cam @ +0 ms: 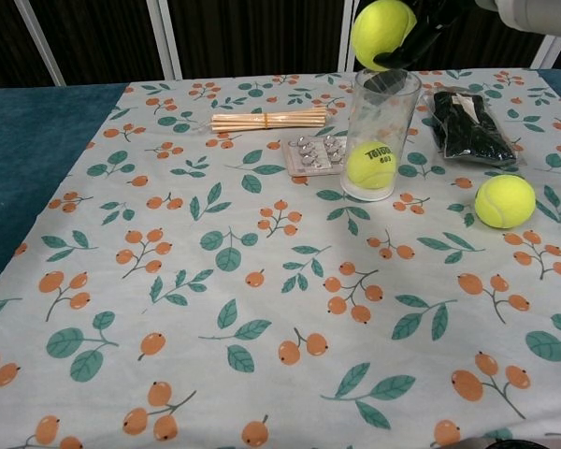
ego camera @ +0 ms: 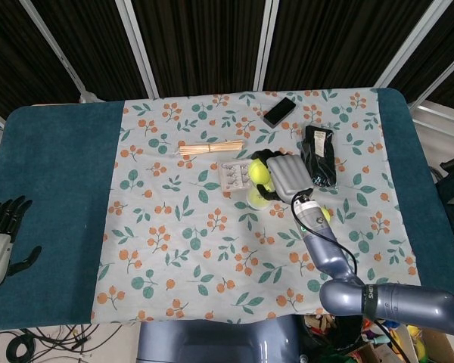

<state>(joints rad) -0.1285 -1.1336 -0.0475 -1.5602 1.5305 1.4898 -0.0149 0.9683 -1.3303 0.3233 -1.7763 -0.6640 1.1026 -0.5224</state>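
My right hand (ego camera: 287, 175) grips a yellow tennis ball (cam: 381, 33) just above the mouth of a clear plastic cup (cam: 383, 134); in the chest view only its dark fingers (cam: 428, 19) show at the top edge. The cup stands upright on the floral cloth and holds a second tennis ball (cam: 370, 166) at its bottom. A third tennis ball (cam: 505, 201) lies on the cloth to the cup's right. My left hand (ego camera: 1, 231) hangs off the table's left edge, fingers apart, holding nothing.
A blister pack (cam: 312, 154) lies against the cup's left side. A bundle of wooden sticks (cam: 269, 120) lies behind it. A black bag (cam: 468, 126) sits to the right, a small black box (ego camera: 278, 112) at the back. Teal table surface (ego camera: 60, 174) flanks the cloth.
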